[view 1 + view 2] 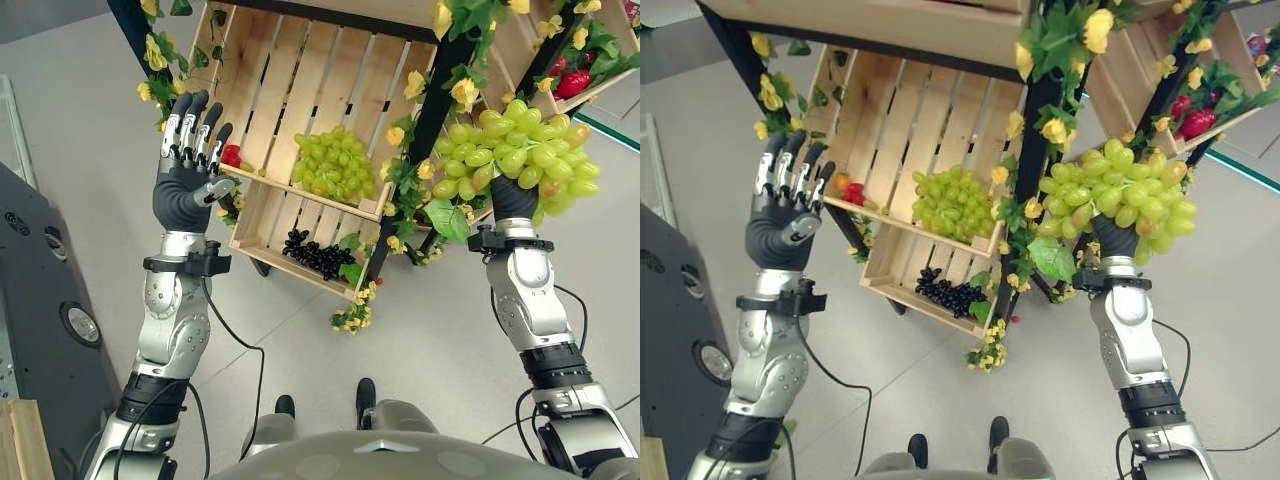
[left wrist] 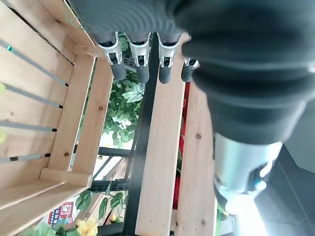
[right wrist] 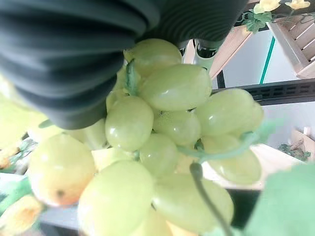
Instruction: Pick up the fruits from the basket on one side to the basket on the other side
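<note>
At about two o'clock in the left eye view, a bunch of green grapes (image 1: 515, 150) sits on top of the right hand (image 1: 512, 200), lifted clear of the crates; the fingers are buried under the fruit, so I cannot tell how they stand. In the right wrist view the grapes (image 3: 162, 142) press right against the hand's dark cover. The step in hand looks like the carry: fruit is out of one crate and on its way to another. Next the arm would need to swing the bunch over the target crate and lower it before letting go.

A second bunch of green grapes (image 1: 335, 165) lies in the upper wooden crate (image 1: 290, 80) at twelve o'clock, with red fruit (image 1: 231, 155) at that crate's left corner. One bunch of dark grapes (image 1: 318, 255) lies in the lower crate (image 1: 262, 225). More red fruit (image 1: 572, 80) sits in the crate at one o'clock (image 1: 520, 50).

At ten o'clock the left hand (image 1: 188, 185) is raised, fingers straight and spread, holding nothing.
</note>
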Robot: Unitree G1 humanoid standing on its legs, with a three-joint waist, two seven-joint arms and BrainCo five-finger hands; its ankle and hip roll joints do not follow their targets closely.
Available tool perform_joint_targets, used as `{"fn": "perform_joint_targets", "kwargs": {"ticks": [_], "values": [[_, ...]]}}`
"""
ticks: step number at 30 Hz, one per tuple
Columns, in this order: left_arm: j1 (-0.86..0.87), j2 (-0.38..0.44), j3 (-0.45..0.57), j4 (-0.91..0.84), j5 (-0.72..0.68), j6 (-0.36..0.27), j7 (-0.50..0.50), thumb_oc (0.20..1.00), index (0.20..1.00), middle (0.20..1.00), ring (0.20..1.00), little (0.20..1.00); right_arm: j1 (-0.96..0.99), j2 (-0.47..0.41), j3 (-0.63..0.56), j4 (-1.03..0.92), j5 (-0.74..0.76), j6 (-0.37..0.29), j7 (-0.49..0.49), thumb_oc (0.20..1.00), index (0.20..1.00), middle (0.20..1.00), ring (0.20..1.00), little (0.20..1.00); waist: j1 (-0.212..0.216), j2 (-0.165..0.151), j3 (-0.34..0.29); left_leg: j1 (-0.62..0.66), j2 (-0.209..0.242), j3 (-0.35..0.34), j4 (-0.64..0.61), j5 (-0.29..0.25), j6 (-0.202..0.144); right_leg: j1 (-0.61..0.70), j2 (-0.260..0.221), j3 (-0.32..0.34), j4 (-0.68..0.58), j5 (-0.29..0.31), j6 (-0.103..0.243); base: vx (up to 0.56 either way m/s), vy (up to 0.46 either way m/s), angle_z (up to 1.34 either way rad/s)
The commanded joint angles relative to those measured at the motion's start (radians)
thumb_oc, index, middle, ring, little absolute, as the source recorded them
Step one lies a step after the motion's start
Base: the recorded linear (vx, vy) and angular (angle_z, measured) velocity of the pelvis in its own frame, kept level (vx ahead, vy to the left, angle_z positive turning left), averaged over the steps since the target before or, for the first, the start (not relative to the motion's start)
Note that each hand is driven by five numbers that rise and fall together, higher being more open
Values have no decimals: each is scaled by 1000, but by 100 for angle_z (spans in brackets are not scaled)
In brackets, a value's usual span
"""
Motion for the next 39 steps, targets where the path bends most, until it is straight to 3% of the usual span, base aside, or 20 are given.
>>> {"fn": "perform_joint_targets", "kwargs": {"ticks": [1, 7, 11, 12, 13, 15, 16, 17, 20, 25, 28, 30, 32, 33, 35, 39], "values": [[43, 27, 21, -43, 43, -25, 18, 1000, 1000, 1000, 1000, 1000, -18, 15, -20, -97, -8, -67, 14, 200, 200, 200, 200, 200, 12, -61, -90, -14, 2, 2, 48, -16, -10, 124, -64, 38, -35, -64, 103, 0, 0, 0], [75, 29, 52, -47, 74, -28, 37, 1000, 1000, 1000, 1000, 1000, 3, 17, -20, -138, -1, -67, 35, 200, 200, 200, 200, 200, 9, -65, -75, -37, -2, -20, 96, -27, -13, 109, -57, 53, -17, -74, 92, -20, -15, 0], [61, 27, 59, -35, 89, -40, 58, 1000, 1000, 1000, 1000, 1000, -10, 10, -12, -175, -21, -78, 33, 200, 200, 200, 200, 200, 19, -86, -37, -90, -33, -109, 238, -61, -43, 68, -69, 55, 14, -67, 87, -156, 26, 8], [51, 27, 56, -34, 88, -41, 63, 1000, 1000, 1000, 1000, 1000, -8, 10, -17, -185, -33, -84, 21, 200, 200, 200, 200, 200, -3, -88, -41, -67, 41, -58, 222, -62, -47, 51, -88, 27, 19, -59, 101, -98, 141, 22], [51, 26, 56, -34, 88, -41, 64, 1000, 1000, 1000, 1000, 1000, -6, 10, -17, -187, -34, -84, 20, 200, 200, 200, 200, 200, -2, -85, -40, -62, 46, -58, 220, -65, -50, 54, -84, 27, 20, -61, 100, -120, 177, 28], [33, 29, 49, -31, 79, -41, 58, 1000, 1000, 1000, 1000, 1000, 9, 5, -28, -206, -48, -84, 9, 200, 200, 200, 200, 200, -24, -71, -56, -17, 123, -21, 180, -44, -66, 40, -97, 2, 24, -60, 116, -97, 223, 28], [15, 30, 34, -25, 75, -42, 57, 1000, 1000, 1000, 1000, 1000, 22, 2, -41, -218, -56, -81, 4, 200, 200, 200, 200, 200, -39, -46, -63, 1, 119, -38, 104, -62, -66, 21, -115, -16, 34, -47, 141, -72, 311, 32], [11, 27, 31, -18, 76, -42, 57, 1000, 1000, 1000, 1000, 1000, 30, 1, -47, -218, -61, -79, 5, 200, 200, 200, 200, 200, -47, -41, -65, 7, 103, -40, 73, -77, -57, 16, -131, -10, 38, -31, 154, -43, 342, 41], [-11, 37, 7, -20, 88, -47, 58, 1000, 1000, 1000, 1000, 1000, 28, 22, -57, -223, -78, -82, -7, 200, 200, 200, 200, 200, -54, -46, -49, 8, 46, -27, 51, -96, -28, -7, -185, 21, 28, 29, 191, -80, 248, 42], [-16, 71, 17, -27, 107, -56, 58, 1000, 1000, 1000, 1000, 1000, -16, 50, -31, -203, -104, -75, -15, 200, 200, 200, 200, 200, -36, -53, -35, 1, -15, 19, 29, -105, 6, -42, -235, 60, 0, 78, 215, -111, 241, -12], [-10, 90, 35, -23, 111, -58, 69, 1000, 1000, 1000, 1000, 1000, -57, 58, 7, -192, -104, -72, -4, 200, 200, 200, 200, 200, -13, -37, -17, -35, -20, 56, 34, -77, 37, -75, -147, 33, 173, -9, 186, -189, 260, -33], [-5, 85, 35, -28, 113, -52, 63, 1000, 1000, 1000, 1000, 1000, -51, 55, 8, -187, -96, -72, 0, 200, 200, 200, 200, 200, -2, -49, -32, -45, -37, 63, 40, -81, 40, -33, -112, 16, 156, -63, 166, -15, 58, -47], [10, 80, 44, -36, 131, -48, 58, 1000, 1000, 1000, 1000, 1000, -50, 57, 7, -182, -94, -69, 3, 200, 200, 200, 200, 200, 8, -60, -47, -40, -43, 70, 40, -83, 34, 14, -131, -10, 65, -53, 167, 55, -42, -12], [16, 74, 44, -38, 126, -43, 54, 1000, 1000, 1000, 1000, 1000, -49, 51, 8, -176, -93, -69, 1, 200, 200, 200, 200, 200, 7, -61, -56, -37, -43, 71, 40, -82, 33, 32, -119, 12, 40, -52, 163, 73, -27, 1], [19, 69, 46, -44, 117, -44, 52, 1000, 1000, 1000, 1000, 1000, -48, 50, 7, -171, -94, -71, -2, 200, 200, 200, 200, 200, 6, -60, -62, -30, -40, 68, 39, -81, 33, 33, -108, 40, 34, -52, 159, 64, -23, 1], [27, 63, 46, -58, 101, -32, 42, 1000, 1000, 1000, 1000, 1000, -52, 44, 16, -171, -80, -60, 8, 200, 200, 200, 200, 200, 11, -65, -81, -11, -31, 76, 30, -79, 28, 58, -112, 14, 6, -50, 153, 42, -35, -5]]}}
